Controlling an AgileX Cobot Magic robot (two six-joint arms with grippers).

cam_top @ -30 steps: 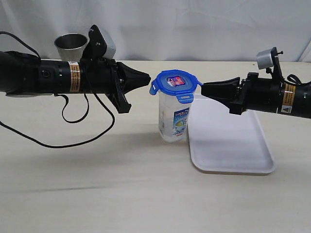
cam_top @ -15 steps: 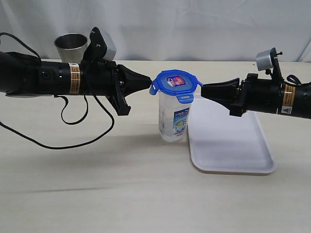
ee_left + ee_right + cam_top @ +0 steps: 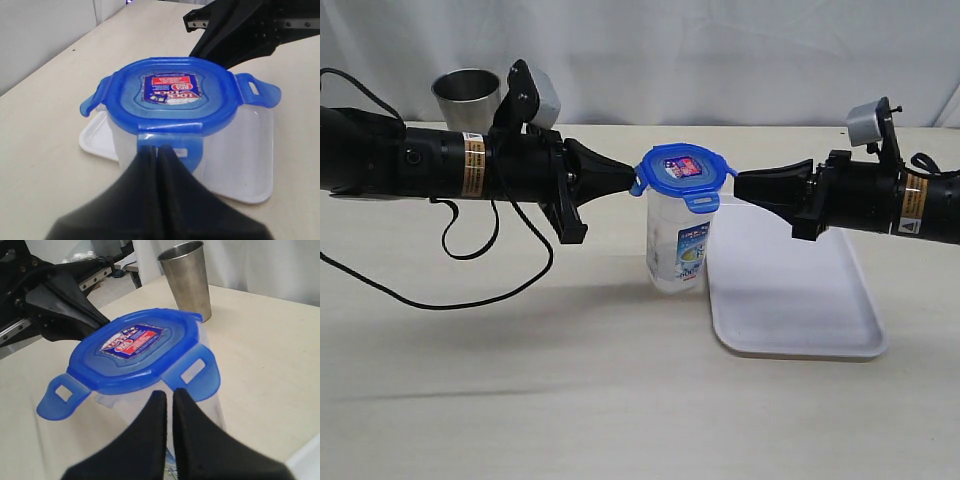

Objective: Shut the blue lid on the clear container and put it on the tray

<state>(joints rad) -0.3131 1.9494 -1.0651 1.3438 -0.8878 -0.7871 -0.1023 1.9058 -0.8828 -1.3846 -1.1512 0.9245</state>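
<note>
The clear container [image 3: 677,250] stands upright on the table just left of the tray [image 3: 798,310], with the blue lid [image 3: 682,170] resting on top. Several of the lid's flaps stick outward. My left gripper [image 3: 629,178] is shut, its tip touching the lid's left flap. In the left wrist view the left gripper [image 3: 159,149] presses on the near flap of the lid [image 3: 172,95]. My right gripper [image 3: 738,186] is shut and hangs just right of the lid, above the tray. The right wrist view has the right gripper [image 3: 169,392] just short of the lid [image 3: 132,347].
A grey steel cup [image 3: 467,95] stands at the back left, behind the left arm. A black cable [image 3: 470,250] loops on the table under that arm. The white tray's far end [image 3: 840,335] extends toward the front right.
My left gripper has slid right until its tip meets the lid's left flap. The right gripper, container and tray have stayed put.
</note>
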